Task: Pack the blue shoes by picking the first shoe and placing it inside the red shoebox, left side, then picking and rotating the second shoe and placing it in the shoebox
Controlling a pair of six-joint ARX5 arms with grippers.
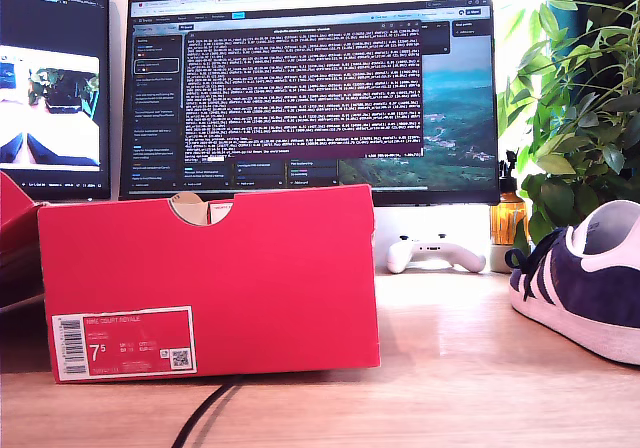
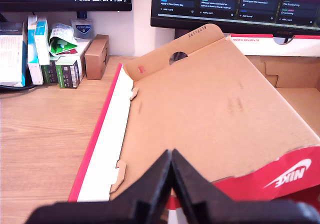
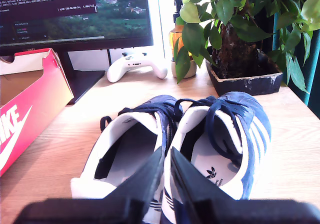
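The red shoebox (image 1: pixel 210 283) fills the exterior view's left half, standing on the wooden desk (image 1: pixel 450 368). Its white label reads "7.5" with a barcode and a small QR square; the half-round notch sits in its top edge. In the first wrist view the box (image 2: pixel 210 109) lies open below my first gripper (image 2: pixel 171 159), brown inside and with nothing in it, "NIKE" and a swoosh in white on its red flap, and a stamped date on the raised cardboard edge. That gripper's fingers are together, tips touching, holding nothing.

Behind stand 2 monitors (image 1: pixel 310 88), showing terminal text too small to read.

The blue shoes (image 3: pixel 185 139) sit side by side on the desk, well apart from the box, toes pointing away from my second gripper (image 3: pixel 166 156). An Adidas trefoil is printed on the insole of 1 shoe. That gripper hovers over the heels, its fingers together on nothing. In the exterior view 1 shoe (image 1: pixel 585 278) shows at the right edge.

A potted plant (image 3: pixel 235 34), a white game controller (image 1: pixel 437 253) and an amber bottle (image 1: pixel 508 218) stand beyond the shoes. Small cartons (image 2: pixel 45 49) and a clear bottle marked "CUTICURA" line the wall beside the box.
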